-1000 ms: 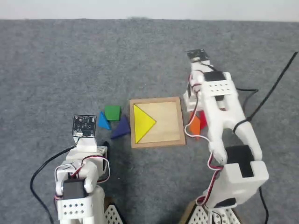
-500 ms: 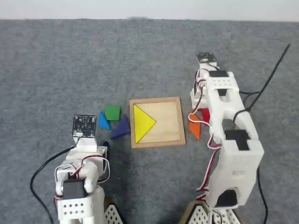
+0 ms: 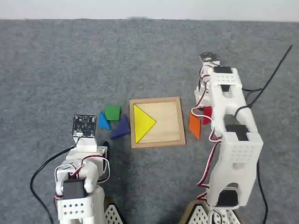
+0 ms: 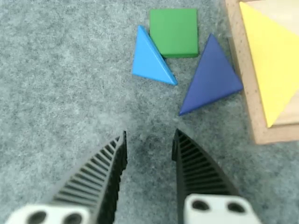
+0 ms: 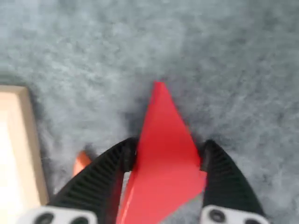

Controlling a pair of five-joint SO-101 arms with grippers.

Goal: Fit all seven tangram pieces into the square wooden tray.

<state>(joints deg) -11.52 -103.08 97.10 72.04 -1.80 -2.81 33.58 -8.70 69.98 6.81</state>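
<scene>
Your right gripper (image 5: 169, 147) has swung sideways, fingers closing around the red triangle (image 5: 161, 116); your left gripper (image 4: 149, 135) sits slightly open, empty.

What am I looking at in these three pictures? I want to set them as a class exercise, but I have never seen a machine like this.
These are two small white robots, the left arm and the right arm, side by side on grey carpet. The high view looks down from a fixed camera. The other two pictures come from a camera on each arm's wrist, so the black ridged fingers there are that arm's own gripper. On the carpet lies a square wooden tray with a yellow triangle inside. On one side of it lie a green square, a light blue triangle and a dark blue triangle; on the other, an orange piece. The left gripper is open over bare carpet, holding nothing. The right gripper is closing on a red triangle.
</scene>
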